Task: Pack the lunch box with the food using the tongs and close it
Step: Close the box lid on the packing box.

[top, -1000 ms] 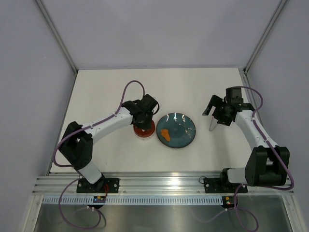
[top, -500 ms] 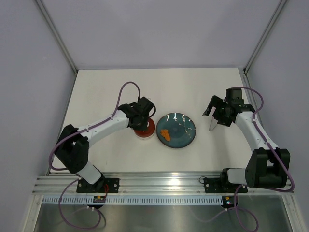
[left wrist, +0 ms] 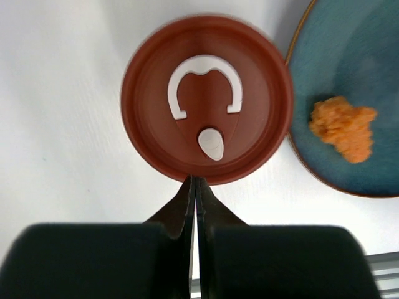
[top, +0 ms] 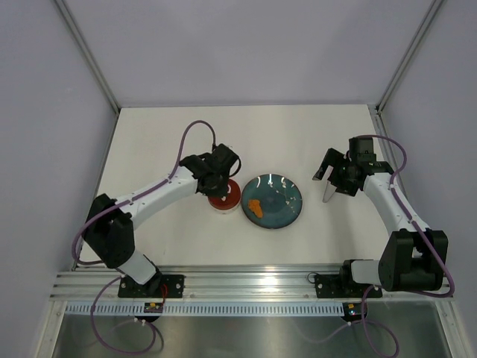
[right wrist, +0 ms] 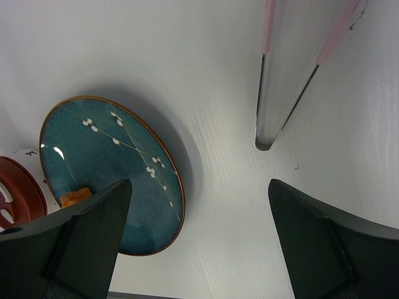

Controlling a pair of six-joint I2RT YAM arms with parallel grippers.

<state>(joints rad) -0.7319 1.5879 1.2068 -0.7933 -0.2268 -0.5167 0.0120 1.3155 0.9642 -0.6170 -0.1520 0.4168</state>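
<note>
The lunch box (top: pixel 225 200) stands left of the teal plate, and its dark red lid (left wrist: pixel 207 115) with a white loop covers it. My left gripper (left wrist: pixel 194 182) hangs just above the lid's near edge, shut and holding nothing. Orange food (left wrist: pixel 343 128) lies on the plate (top: pixel 287 195), and the same food (right wrist: pixel 73 198) shows in the right wrist view. The pale pink-silver tongs (right wrist: pixel 274 118) lie on the table right of the plate (right wrist: pixel 106 162). My right gripper (right wrist: pixel 199 184) hovers close by the tongs (top: pixel 329 192), open wide, with only bare table between its fingers.
The white table (top: pixel 298 134) is bounded by grey walls at the back and sides. A metal rail (top: pixel 246 283) carrying both arm bases runs along the near edge. The plate's rim (left wrist: pixel 293 134) nearly touches the lunch box.
My left arm has drawn back a little toward the far left, uncovering more of the red lid. The right arm and the tongs have barely moved.
</note>
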